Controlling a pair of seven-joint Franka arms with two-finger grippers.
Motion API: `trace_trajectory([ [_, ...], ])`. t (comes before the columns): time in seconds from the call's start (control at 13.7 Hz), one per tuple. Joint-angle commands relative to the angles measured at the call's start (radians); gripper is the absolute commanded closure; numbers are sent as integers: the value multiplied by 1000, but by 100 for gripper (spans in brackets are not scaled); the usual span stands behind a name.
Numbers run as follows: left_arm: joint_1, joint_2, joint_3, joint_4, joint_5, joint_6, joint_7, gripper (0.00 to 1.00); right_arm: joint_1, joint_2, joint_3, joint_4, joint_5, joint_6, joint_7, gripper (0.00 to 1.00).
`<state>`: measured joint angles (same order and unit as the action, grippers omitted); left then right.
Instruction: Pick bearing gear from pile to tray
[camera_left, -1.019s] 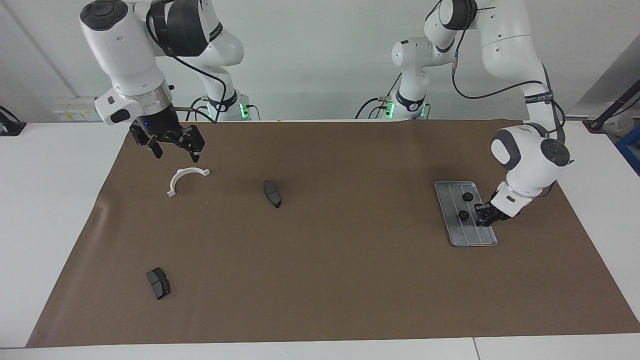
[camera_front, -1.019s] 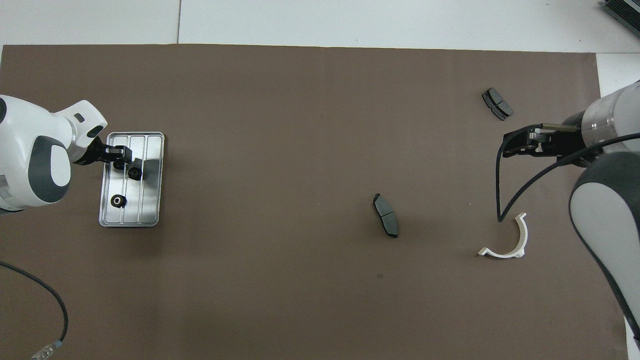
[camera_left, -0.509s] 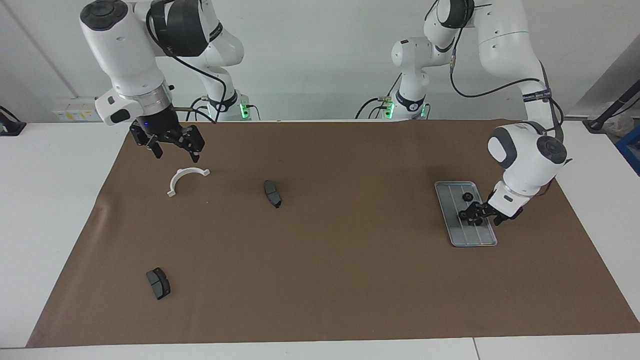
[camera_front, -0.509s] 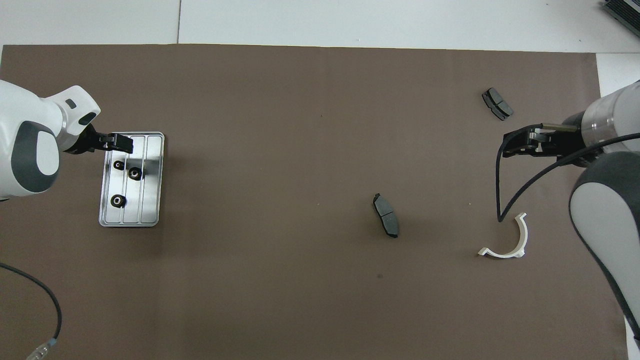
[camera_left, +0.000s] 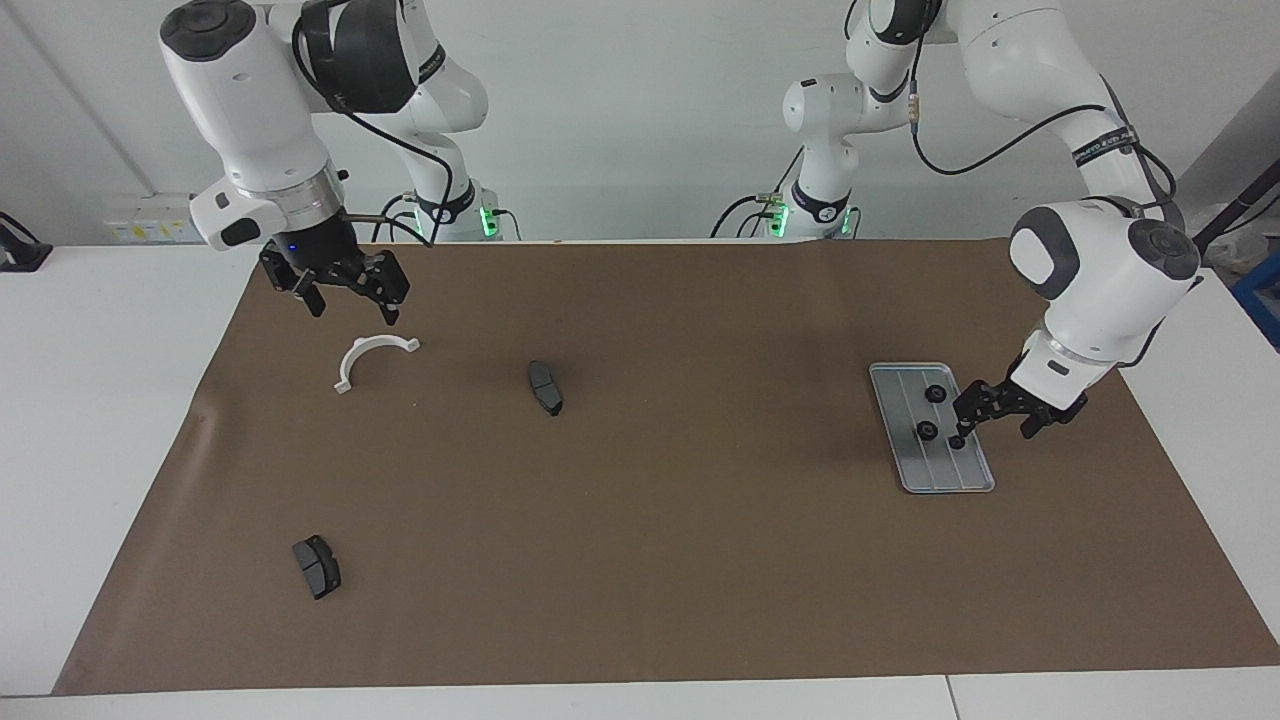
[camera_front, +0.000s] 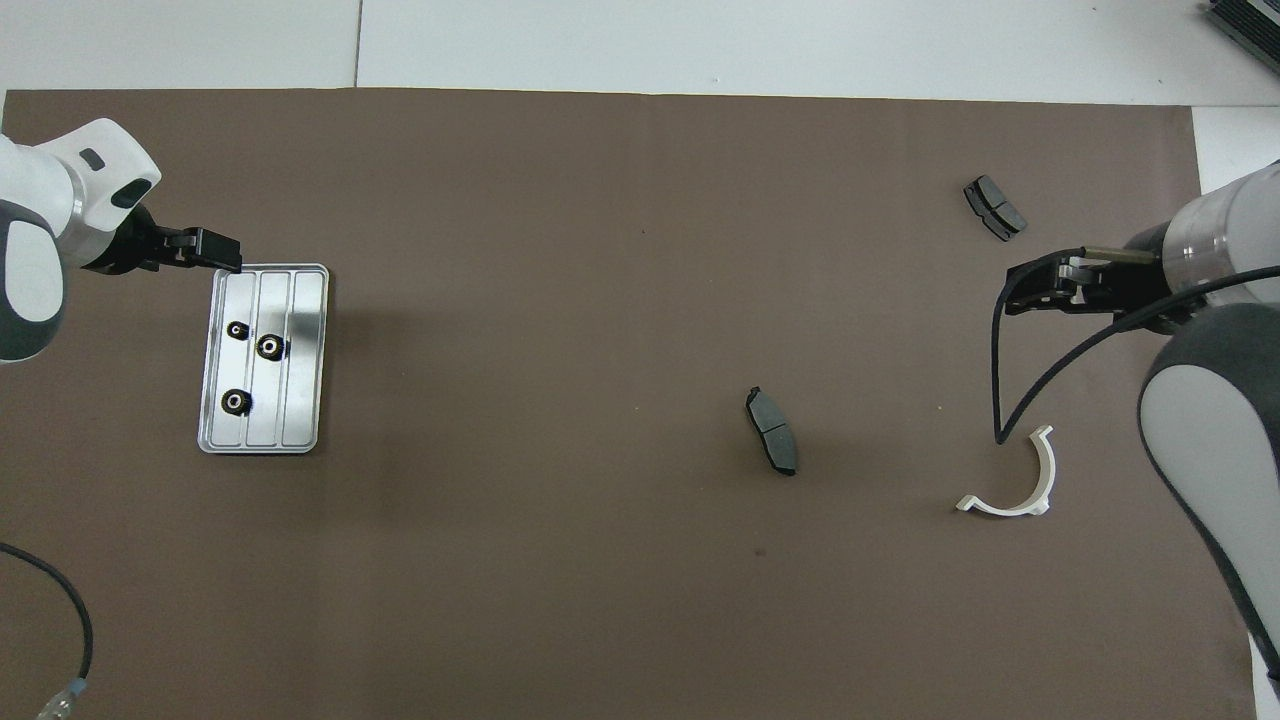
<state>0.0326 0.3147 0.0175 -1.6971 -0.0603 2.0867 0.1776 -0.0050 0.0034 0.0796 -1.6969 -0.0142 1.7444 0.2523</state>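
Here, grooved metal tray (camera_front: 300, 400), round black gears (camera_front: 269, 346)

A brown mat (camera_left: 650, 560) covers most of a white table (camera_left: 90, 400), whose bare top shows along the mat's edges. A black cable (camera_front: 70, 610) hangs from the left arm above the mat, close to the robots, ending in a small metal plug (camera_front: 58, 706). A pale wall (camera_left: 620, 120) rises at the robots' end.
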Motion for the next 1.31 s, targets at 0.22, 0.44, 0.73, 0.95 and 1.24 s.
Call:
trace_trajectory([
  [0.22,15,-69,16,36,7,-107,-15,0,-10,-14,5,-10,28,-6,-31,0],
  [0.44,-3,-75,16,198,14,-330,-58,0,-10,-16,5,-10,28,-6,-31,0],
  [0.73,-37,-170,2,235,17,-447,-132,0,-10,-14,5,-10,28,-6,-31,0],
  [0.95,-31,-198,7,218,17,-442,-130,0,-10,-14,5,-10,28,-6,-31,0],
  [1.24,-28,-252,7,117,16,-442,-133,0,-10,-14,5,-10,28,-6,-31,0],
])
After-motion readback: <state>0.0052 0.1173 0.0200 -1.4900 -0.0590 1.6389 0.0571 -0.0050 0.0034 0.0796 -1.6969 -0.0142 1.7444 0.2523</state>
